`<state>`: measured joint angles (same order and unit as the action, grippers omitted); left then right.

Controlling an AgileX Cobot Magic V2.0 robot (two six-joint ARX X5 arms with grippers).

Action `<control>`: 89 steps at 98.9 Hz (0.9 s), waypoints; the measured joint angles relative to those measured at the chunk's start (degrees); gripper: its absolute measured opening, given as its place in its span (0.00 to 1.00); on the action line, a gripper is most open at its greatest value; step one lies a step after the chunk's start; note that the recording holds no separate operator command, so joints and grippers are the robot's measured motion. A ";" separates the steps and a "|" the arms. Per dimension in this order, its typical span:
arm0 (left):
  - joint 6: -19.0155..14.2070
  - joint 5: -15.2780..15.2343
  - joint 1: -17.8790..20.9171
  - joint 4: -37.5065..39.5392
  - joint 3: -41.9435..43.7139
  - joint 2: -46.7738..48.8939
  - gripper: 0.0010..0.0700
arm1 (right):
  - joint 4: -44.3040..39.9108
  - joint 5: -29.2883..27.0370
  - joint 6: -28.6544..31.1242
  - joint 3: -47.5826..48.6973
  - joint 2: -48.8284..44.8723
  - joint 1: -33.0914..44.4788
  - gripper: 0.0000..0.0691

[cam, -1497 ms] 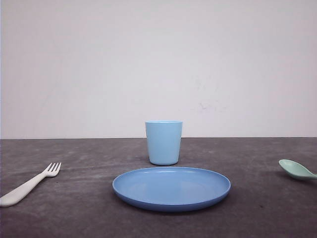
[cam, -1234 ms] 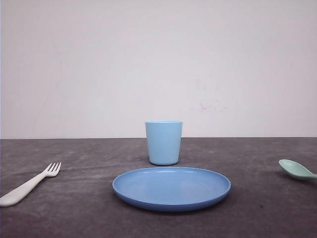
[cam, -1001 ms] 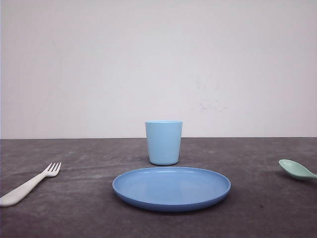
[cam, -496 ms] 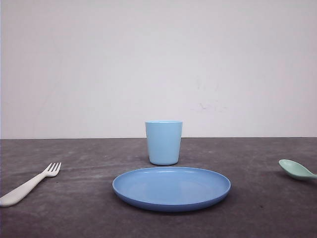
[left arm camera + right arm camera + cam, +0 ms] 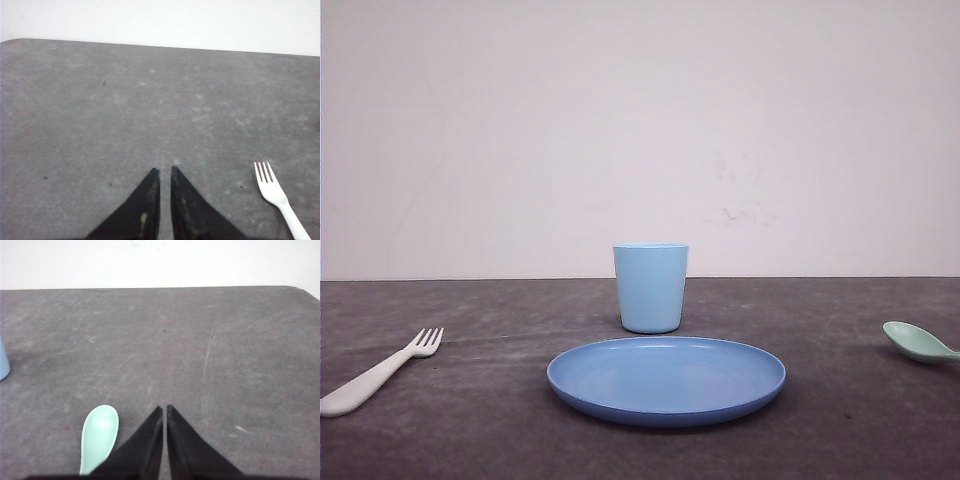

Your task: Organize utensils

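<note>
White plastic fork point(image 5: 378, 371) lies far left on the counter point(image 5: 470, 440), mint spoon point(image 5: 918, 343) far right, exactly as a second ago. Nothing has moved, so organizing hasn't begun. Left gripper point(image 5: 163, 172) and right gripper point(image 5: 165, 409) hover, jaws nearly closed, empty.

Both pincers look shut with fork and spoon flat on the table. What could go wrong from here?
1. The fork and spoon lie flat on the table; the left pincer and right pincer are shut and empty beside them, so low grasps may scrape or push them.
2. Both utensils sit at the front view's edges, so tracking there is weak.
3. Carrying them inward could clip the cup or plate.
</note>
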<state>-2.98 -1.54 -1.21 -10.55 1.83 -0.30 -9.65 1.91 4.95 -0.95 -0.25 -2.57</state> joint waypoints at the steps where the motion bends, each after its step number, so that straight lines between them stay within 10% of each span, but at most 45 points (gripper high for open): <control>1: 0.00 0.00 0.00 0.00 0.00 0.00 0.00 | 0.00 0.00 0.00 0.00 0.00 0.00 0.02; 89: 0.02 0.00 0.00 0.70 0.00 -0.02 0.00 | 0.15 1.09 0.59 0.09 0.00 0.00 0.02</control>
<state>-2.96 -1.54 -1.21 -9.85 1.83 -0.32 -9.50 3.01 5.54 -0.86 -0.25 -2.57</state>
